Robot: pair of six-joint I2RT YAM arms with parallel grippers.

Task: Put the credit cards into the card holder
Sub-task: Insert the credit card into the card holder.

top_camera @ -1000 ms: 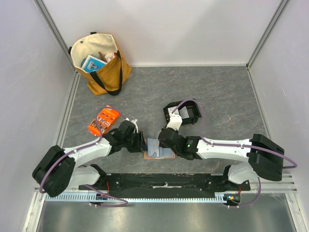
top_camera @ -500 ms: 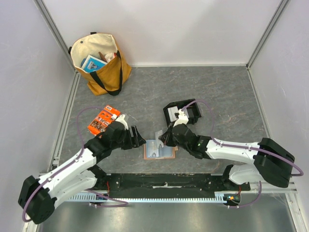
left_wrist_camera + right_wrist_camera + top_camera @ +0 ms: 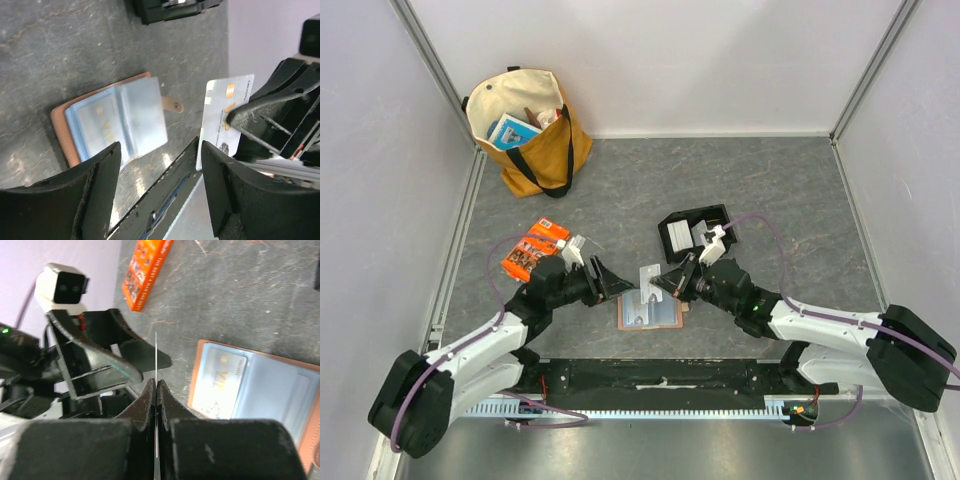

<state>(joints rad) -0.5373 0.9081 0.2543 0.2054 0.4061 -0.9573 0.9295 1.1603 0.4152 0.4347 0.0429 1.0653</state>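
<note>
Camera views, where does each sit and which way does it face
Top external: above and behind the arms, looking down; left claw and right claw show.
Left wrist: on the left arm, looking past its open claw at the card holder.
Right wrist: on the right arm, looking along its shut claw gripping a credit card.
Shared: both wrist views show the card holder and credit card.

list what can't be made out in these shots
- Held card: the right wrist view shows only its thin edge. In the left wrist view the right pincer covers part of its face and the print is blurred.
- Card holder: cut off by the right edge of the right wrist view.
- Black tray: contents partly hidden by the right arm in the top view.
- Tote bag: contents too small to identify in the top view.
</note>
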